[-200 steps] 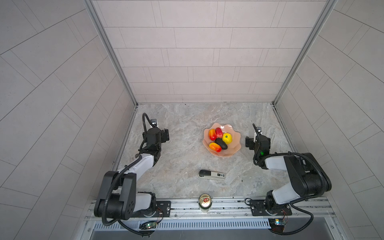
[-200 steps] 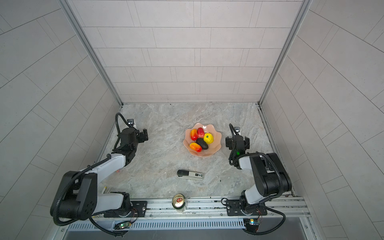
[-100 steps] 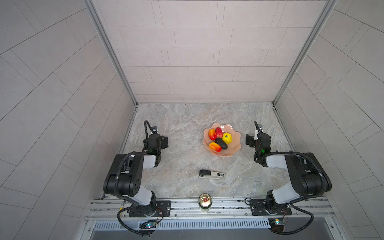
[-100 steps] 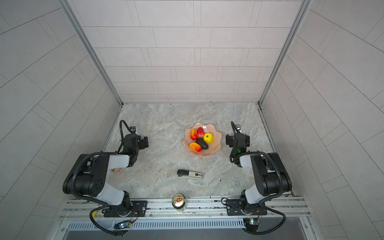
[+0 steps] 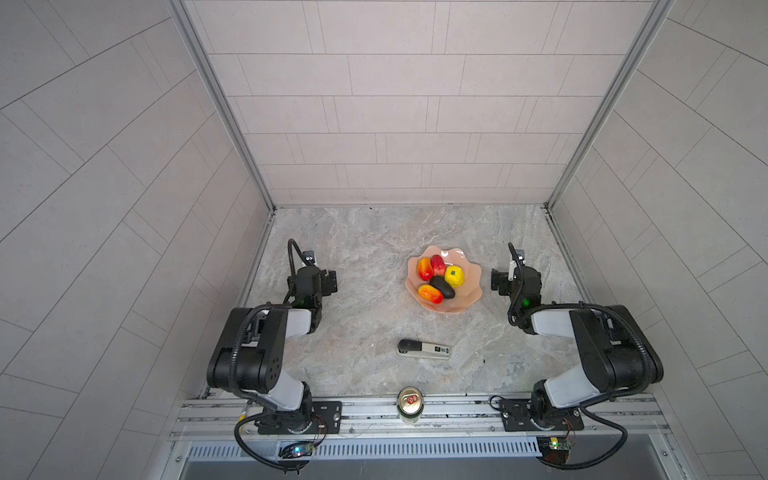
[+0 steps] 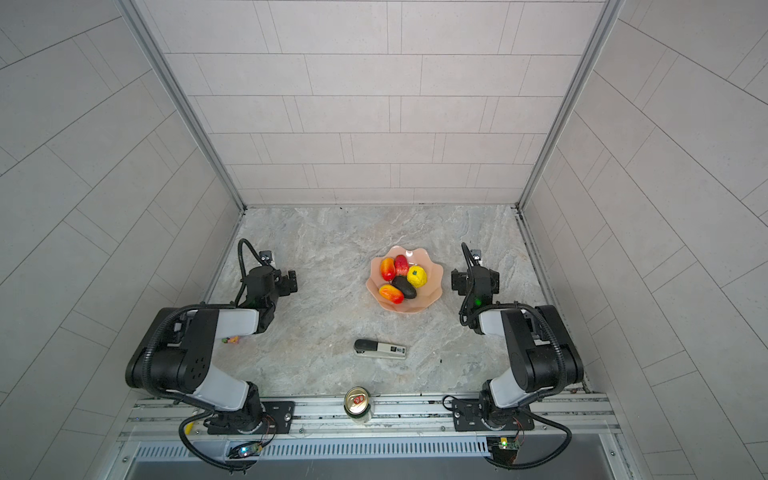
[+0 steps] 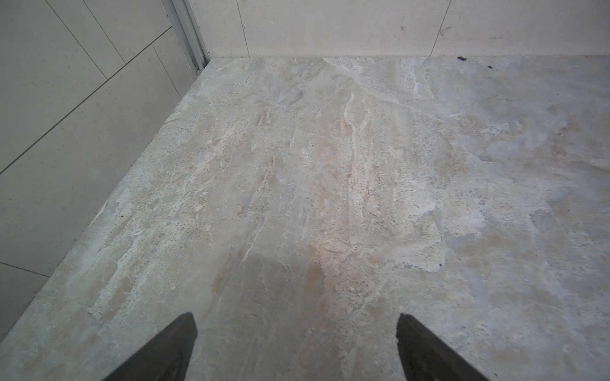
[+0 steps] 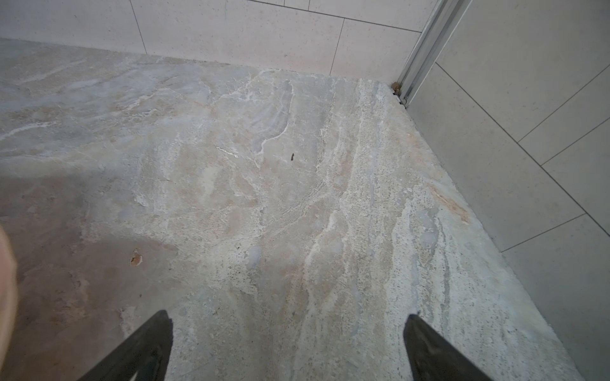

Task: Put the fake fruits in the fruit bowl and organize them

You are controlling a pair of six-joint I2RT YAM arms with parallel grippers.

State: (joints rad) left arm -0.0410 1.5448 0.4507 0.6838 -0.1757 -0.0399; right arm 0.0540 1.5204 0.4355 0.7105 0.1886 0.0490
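The peach-pink fruit bowl [image 5: 472, 291] [image 6: 434, 287] stands right of the table's middle in both top views. Inside lie two red-orange mangoes [image 5: 424, 269] [image 5: 430, 294], a red strawberry [image 5: 437, 265], a yellow lemon [image 5: 454, 276] and a dark avocado [image 5: 441, 287]. My left gripper [image 5: 312, 282] [image 7: 297, 330] sits low at the left, far from the bowl, open over bare stone. Just right of the bowl, my right gripper [image 5: 516, 282] [image 8: 287, 326] is open too, with nothing between its fingers. A peach blur at the right wrist view's edge may be the bowl's rim.
A black-and-grey stapler [image 5: 423, 348] lies in front of the bowl. A metal can [image 5: 410, 404] stands on the front rail. A small coloured scrap [image 6: 230, 340] lies under the left arm. Tiled walls close the table on three sides.
The left arm has folded back toward its base, its gripper drawing slightly nearer the front. The right arm has barely moved. The fruits and bowl are unchanged.
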